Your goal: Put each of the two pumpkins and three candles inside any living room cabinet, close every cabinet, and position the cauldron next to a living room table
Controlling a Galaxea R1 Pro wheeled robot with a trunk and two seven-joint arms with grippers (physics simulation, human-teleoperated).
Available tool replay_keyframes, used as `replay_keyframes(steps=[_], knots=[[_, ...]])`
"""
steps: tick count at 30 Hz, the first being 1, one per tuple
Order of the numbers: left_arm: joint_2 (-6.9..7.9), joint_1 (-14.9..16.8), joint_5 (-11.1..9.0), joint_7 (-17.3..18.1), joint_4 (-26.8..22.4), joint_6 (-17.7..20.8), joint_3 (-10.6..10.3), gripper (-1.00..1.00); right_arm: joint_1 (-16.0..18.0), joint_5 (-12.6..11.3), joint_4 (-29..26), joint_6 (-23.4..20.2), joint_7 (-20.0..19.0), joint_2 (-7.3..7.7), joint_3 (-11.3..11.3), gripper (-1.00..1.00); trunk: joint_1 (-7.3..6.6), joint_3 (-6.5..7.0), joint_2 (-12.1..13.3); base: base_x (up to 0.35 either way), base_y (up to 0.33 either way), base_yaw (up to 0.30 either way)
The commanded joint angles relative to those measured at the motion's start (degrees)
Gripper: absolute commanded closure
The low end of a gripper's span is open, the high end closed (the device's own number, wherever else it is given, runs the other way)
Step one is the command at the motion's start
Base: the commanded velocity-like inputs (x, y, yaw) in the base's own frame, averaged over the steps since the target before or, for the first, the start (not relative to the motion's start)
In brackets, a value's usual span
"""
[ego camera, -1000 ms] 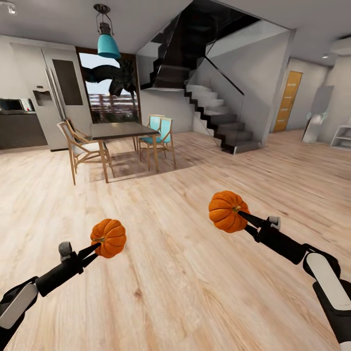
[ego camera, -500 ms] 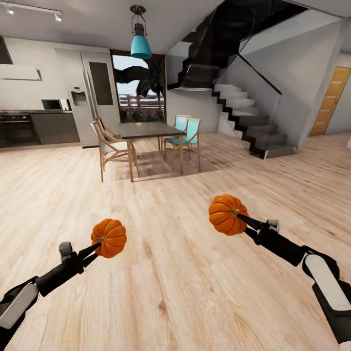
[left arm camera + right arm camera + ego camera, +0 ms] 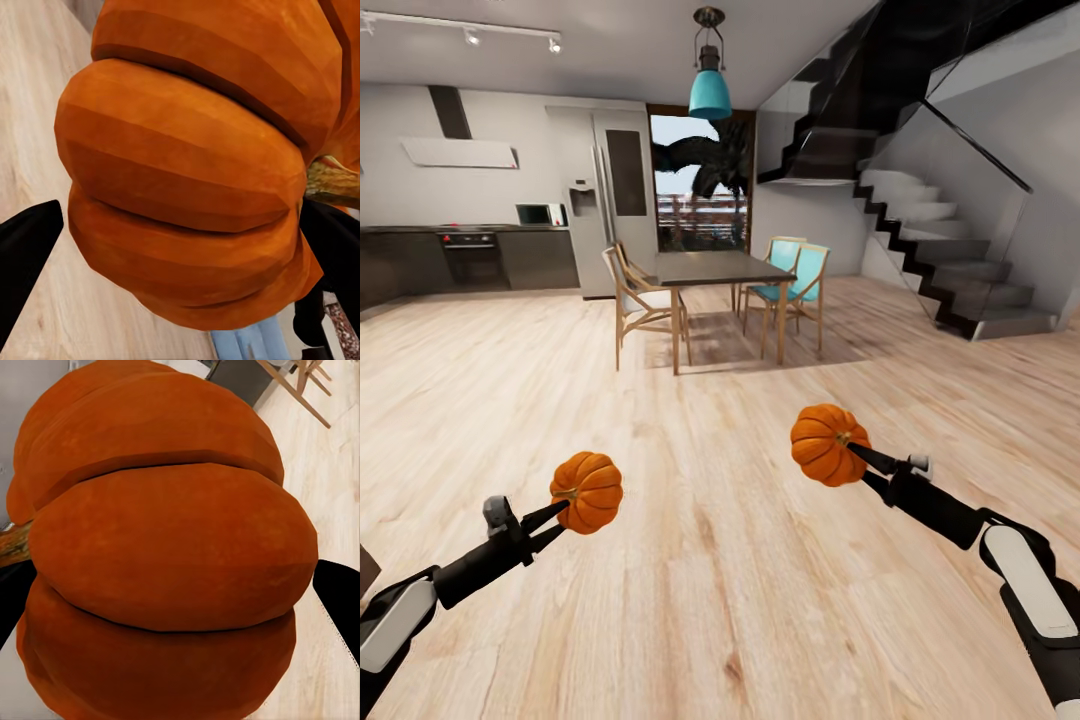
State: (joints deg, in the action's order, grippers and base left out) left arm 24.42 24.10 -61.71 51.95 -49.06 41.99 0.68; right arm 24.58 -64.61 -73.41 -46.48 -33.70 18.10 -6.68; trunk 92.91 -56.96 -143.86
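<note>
Left gripper clamping a smaller ribbed orange pumpkin, right gripper clamping a larger ribbed orange pumpkin, both held above the pale wood-plank floor, well short of the dark rectangular dining table

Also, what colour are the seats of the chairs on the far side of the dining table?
Turquoise seats on light wooden frames, clearest in the head view.

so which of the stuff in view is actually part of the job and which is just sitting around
Part of the job:
- smaller pumpkin, held in the left gripper
- larger pumpkin, held in the right gripper

Just sitting around:
- dining table
- wooden chair
- two teal chairs
- staircase
- teal pendant lamp
- fridge
</note>
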Motion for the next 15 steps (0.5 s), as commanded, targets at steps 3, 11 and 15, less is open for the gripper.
replay_keyframes(steps=[3, 11, 15], knots=[[0.1, 0.07, -0.62, 0.05, 0.03, 0.7, 0.1, 1.0, 0.01, -0.69, 1.27, 0.75, -0.06, 0.0, -0.04, 1.0, 0.01, -0.05, -0.03, 0.31, 0.0, 0.29], [0.1, 0.04, -0.69, 0.06, 0.02, 0.81, 0.02, 1.0, 0.0, -0.52, 2.59, 1.03, -0.13, 0.01, -0.02, 1.0, 0.01, -0.05, -0.03, 0.313, 0.0, 0.289], [0.1, 0.06, -0.69, 0.08, 0.02, 0.82, 0.03, 1.0, -0.01, -0.51, 2.72, 1.05, -0.13, 0.0, -0.08, 1.0, 0.01, -0.05, -0.03, 0.314, 0.0, 0.289]])
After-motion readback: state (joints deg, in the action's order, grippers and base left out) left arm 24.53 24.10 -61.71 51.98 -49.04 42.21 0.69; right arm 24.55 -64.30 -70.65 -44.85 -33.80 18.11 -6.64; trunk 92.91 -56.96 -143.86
